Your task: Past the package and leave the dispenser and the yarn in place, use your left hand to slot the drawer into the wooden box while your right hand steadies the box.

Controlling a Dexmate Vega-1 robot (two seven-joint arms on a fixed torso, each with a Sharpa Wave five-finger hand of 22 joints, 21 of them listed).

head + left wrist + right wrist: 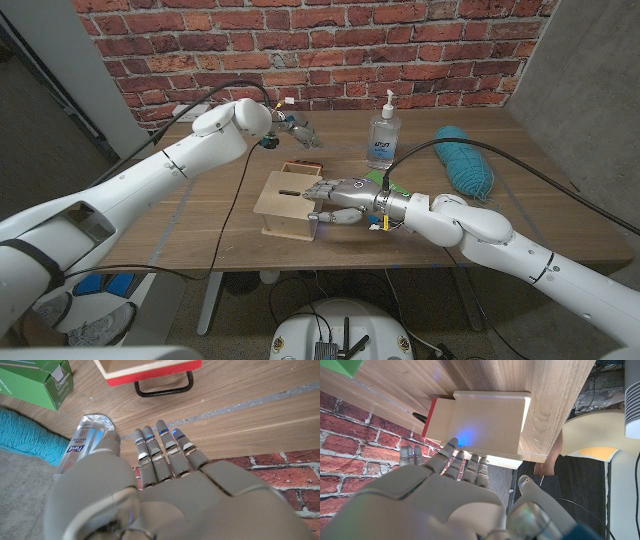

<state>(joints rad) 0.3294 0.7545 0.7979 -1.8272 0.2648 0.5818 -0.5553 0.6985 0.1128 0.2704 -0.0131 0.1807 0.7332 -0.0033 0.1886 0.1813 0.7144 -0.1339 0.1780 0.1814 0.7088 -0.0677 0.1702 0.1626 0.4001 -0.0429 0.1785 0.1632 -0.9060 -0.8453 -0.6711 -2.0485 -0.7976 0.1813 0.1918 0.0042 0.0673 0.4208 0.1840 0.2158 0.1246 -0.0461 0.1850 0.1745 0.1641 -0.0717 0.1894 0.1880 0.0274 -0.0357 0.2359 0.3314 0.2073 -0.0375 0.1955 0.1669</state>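
Edges matter most around the one wooden box [291,203], which sits close to the table's [200,235] near rim, at about 7 o'clock from the table's middle. One drawer [303,168], red-fronted with a dark wire handle, pokes out of the box's far side; how deep it sits cannot be told. The right hand [335,199] lies against the box's right side with fingers spread, fingertips [451,445] touching its pale top panel in the right wrist view. The left hand [294,128] hovers past the drawer at roughly 12 o'clock from the box, apart from it, fingers [165,447] straight and close together, holding nothing; bare wood lies between its fingertips and the drawer handle in the left wrist view. One clear pump dispenser [383,132] stands upright at about 1 o'clock from the box, near the left hand. One green package [34,381] shows partly behind the right wrist, just in front of the dispenser. One skein of teal yarn [464,160] lies toward the right edge at about 3 o'clock. Open tabletop spreads left of the box.
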